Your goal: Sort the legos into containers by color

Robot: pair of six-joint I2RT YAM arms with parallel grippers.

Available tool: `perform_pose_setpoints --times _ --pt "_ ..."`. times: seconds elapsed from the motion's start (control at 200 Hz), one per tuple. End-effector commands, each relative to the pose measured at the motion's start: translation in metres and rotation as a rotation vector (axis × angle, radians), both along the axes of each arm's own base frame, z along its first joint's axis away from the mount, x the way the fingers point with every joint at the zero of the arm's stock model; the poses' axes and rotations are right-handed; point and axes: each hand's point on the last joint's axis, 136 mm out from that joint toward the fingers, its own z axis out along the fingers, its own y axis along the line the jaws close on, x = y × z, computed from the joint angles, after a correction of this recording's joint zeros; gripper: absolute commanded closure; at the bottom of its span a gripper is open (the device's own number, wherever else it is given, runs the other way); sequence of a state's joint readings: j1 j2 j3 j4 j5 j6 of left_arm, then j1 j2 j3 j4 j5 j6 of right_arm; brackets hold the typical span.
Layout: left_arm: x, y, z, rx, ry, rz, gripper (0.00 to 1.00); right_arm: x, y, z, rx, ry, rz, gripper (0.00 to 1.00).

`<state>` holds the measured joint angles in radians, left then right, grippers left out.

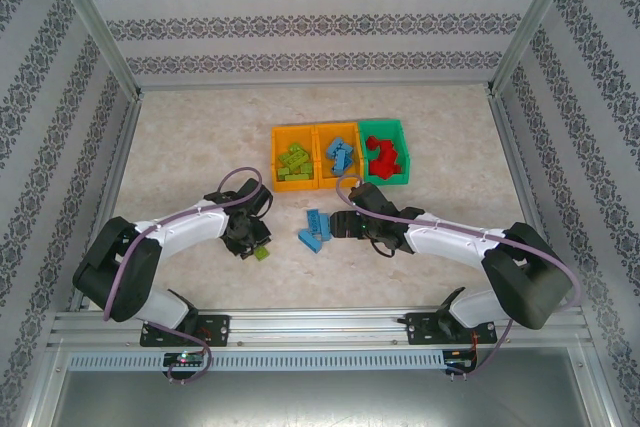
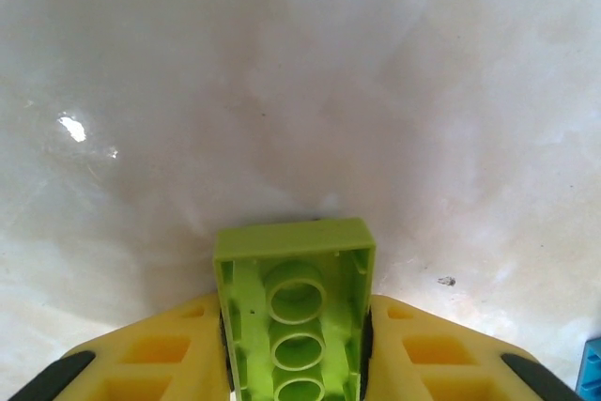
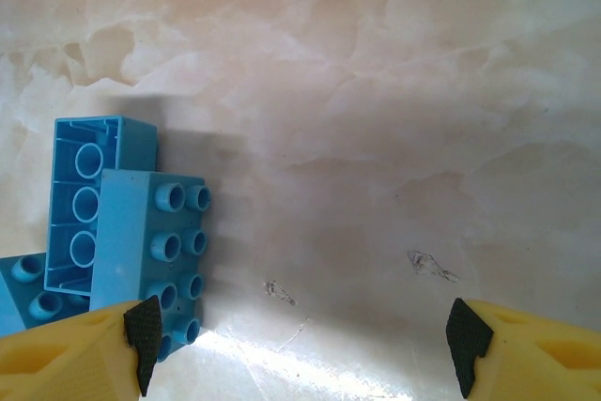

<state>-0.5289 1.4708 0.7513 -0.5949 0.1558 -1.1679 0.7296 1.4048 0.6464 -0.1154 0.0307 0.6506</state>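
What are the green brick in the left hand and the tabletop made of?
The green brick looks like moulded plastic: smooth, glossy, hollow tubes underneath. The tabletop is marble-patterned and polished-looking, with a glare spot; stone or printed laminate, I can't tell.

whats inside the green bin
Red legos in a loose pile, with no other colour showing among them. They cover most of the floor of the green bin, so anything buried beneath them cannot be seen, and the overlapping bricks cannot be counted exactly.

Bright, diffuse overhead light. The surface (image 2: 376, 91) shows small glare spots; the lime green lego (image 2: 246, 326) looks slightly soft. Blue legos (image 3: 131, 223) cast faint shadows.
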Motion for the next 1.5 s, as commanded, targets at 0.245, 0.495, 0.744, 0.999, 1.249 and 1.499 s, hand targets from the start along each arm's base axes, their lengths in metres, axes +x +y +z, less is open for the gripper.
perform_pose_setpoints --times 0.245,0.495,0.744,0.999,1.249,1.499 --pt "0.087 -0.011 0.104 0.077 -0.337 -0.172 0.63 0.006 0.005 0.006 -0.002 -0.020 -0.003 0.18" --pt "0.169 -0.049 0.147 0.021 -0.479 -0.335 0.61 0.008 0.010 0.007 0.015 -0.014 -0.011 0.18" --pt "0.233 -0.067 0.120 0.056 -0.395 -0.463 0.61 0.007 0.018 0.008 0.008 -0.004 0.015 0.19" --pt "0.250 -0.066 0.094 0.077 -0.344 -0.466 0.54 0.006 0.046 0.012 0.034 0.009 0.071 0.22" --pt "0.243 -0.065 0.092 0.061 -0.348 -0.454 0.42 -0.001 0.055 -0.005 0.001 0.060 0.095 0.29" --pt "0.222 -0.058 0.120 0.032 -0.419 -0.431 0.32 -0.001 0.048 -0.018 -0.054 0.093 0.075 0.44"
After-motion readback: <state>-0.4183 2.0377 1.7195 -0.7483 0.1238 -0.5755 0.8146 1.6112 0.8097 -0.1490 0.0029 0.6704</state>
